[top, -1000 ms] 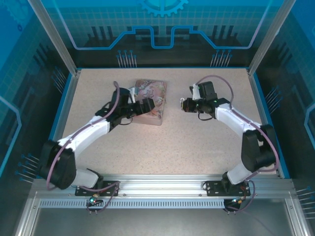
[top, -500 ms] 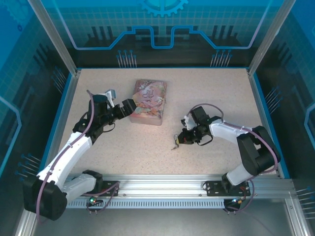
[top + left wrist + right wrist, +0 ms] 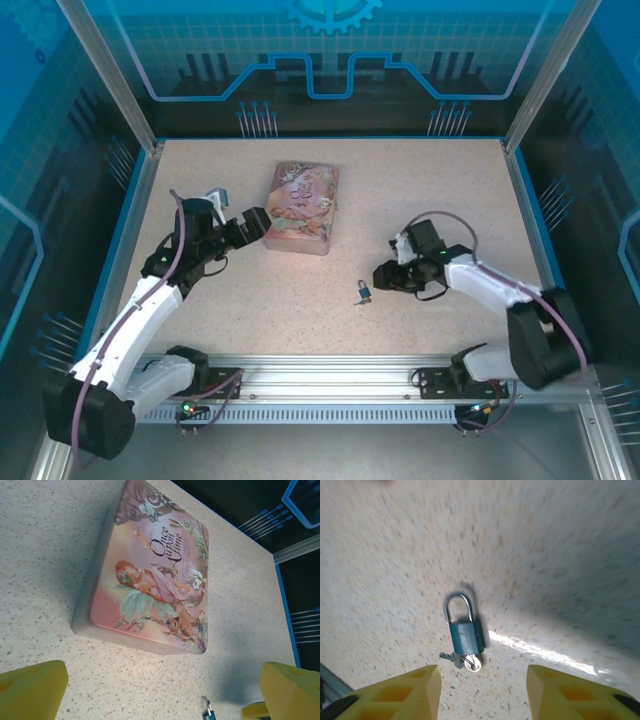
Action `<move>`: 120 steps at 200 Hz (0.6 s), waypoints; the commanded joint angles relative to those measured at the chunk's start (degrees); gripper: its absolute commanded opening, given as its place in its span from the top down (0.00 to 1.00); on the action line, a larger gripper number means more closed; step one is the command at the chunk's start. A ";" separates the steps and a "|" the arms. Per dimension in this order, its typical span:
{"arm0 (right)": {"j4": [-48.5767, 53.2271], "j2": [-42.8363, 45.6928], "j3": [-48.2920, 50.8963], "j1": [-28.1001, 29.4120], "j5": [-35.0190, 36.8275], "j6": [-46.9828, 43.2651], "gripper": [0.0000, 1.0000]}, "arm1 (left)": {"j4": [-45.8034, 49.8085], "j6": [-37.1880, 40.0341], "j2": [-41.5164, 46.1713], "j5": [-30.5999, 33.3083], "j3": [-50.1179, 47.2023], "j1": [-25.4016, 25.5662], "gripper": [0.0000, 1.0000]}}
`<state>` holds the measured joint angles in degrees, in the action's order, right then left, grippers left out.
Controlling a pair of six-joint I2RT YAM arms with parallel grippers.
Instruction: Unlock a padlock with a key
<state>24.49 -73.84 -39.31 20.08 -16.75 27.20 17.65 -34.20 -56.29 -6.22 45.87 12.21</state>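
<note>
R gripper [image 3: 483, 680] has just let go: jaws apart now, nothing btwn them. Padlock [image 3: 465, 632] lies free on the table [image 3: 450, 190], right of centre, nearer the near edge, just ahead of R fingertips. Key [image 3: 462, 660] sits at the lock's base, prob. in the keyhole. Shackle looks seated; can't tell if unlocked. L gripper [image 3: 162, 685] has backed off the pink tin [image 3: 155, 580], jaws wide, empty. Reads as a set-down: done, or a regrip coming.

Item: pink illustrated tin [image 3: 301, 207], lid closed, lettered "Once Upon A Time". Lies flat on speckled beige table [image 3: 300, 310], toward the table's far edge.
</note>
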 commanded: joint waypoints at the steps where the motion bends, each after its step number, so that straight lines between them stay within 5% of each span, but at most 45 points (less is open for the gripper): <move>1: 3.20 8.33 -0.22 -2.13 8.92 -2.19 0.44 | 2.04 2.56 2.36 5.20 2.23 -0.95 0.01; 28: 1.52 15.05 -1.12 -5.18 19.50 -6.02 0.22 | 1.60 5.51 5.71 16.07 -0.21 -1.46 0.01; 37: -0.32 16.37 -0.89 -6.47 23.54 -7.45 0.00 | 1.07 6.71 6.86 20.40 -1.47 -1.74 0.01; 83: -15.80 14.66 4.22 -18.39 25.65 -14.92 0.00 | -12.87 16.40 12.02 35.21 -15.00 -2.45 0.01; 120: -42.04 7.86 14.41 -21.62 24.31 -17.07 0.00 | -27.18 22.56 10.69 35.63 -25.70 -2.78 0.01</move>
<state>2.20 -61.47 -30.06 0.23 7.94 12.84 3.68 -18.39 -44.60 25.61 25.04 10.22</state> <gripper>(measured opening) 0.998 0.988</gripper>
